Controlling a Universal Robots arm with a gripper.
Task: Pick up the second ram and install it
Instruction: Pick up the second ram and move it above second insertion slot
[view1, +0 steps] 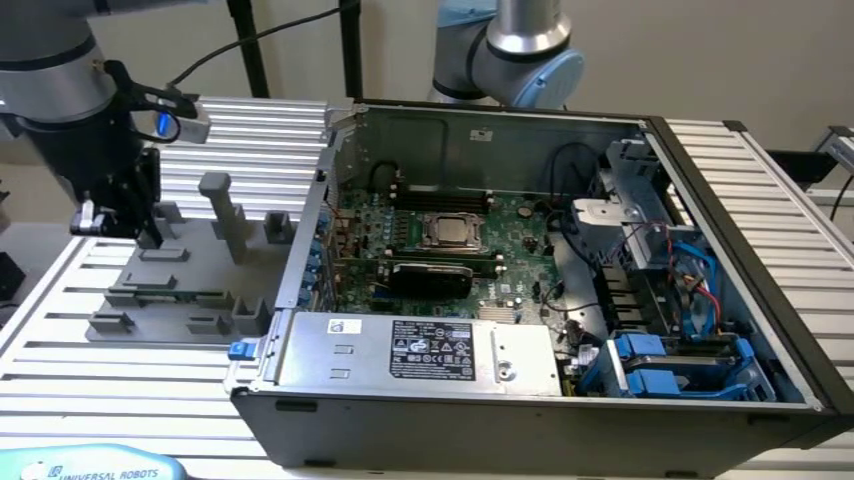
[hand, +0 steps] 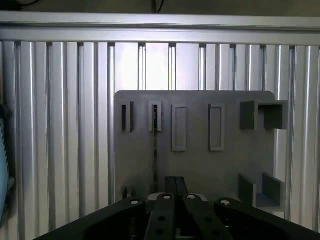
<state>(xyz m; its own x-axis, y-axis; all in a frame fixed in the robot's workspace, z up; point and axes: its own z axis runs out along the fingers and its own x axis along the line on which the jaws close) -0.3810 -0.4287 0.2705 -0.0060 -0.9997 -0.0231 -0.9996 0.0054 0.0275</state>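
Gripper (view1: 150, 238) and arm hang above the grey fixture plate (view1: 167, 325). The plate lies on the slatted aluminium desk (view1: 120, 390) at the exterior view's left, just beside the open computer case (view1: 534, 405). The gripper is clear of the plate and holds nothing.

In the wrist view the gripper (hand: 175, 184) has its two fingers pressed together, with nothing between them. The second ram (hand: 155, 150) is seen edge-on there, as a thin dark line standing in the plate. One end sits at a narrow slot (hand: 155, 117), and the line runs toward the gripper. It passes just beside the closed fingertips and is not pinched by them.

In the exterior view the second ram (view1: 180, 296) appears as a thin greenish strip (faint, but it matches). It lies across the front part of the plate, between two low grey blocks.

Inside the case the large green motherboard (view1: 400, 225) lies flat, with the processor socket (view1: 454, 232) near its middle. A labelled power supply box (view1: 414, 350) sits along the front wall. Blue drive brackets (view1: 667, 370) sit at the exterior view's right. The base of another arm (view1: 514, 50) stands behind the case.
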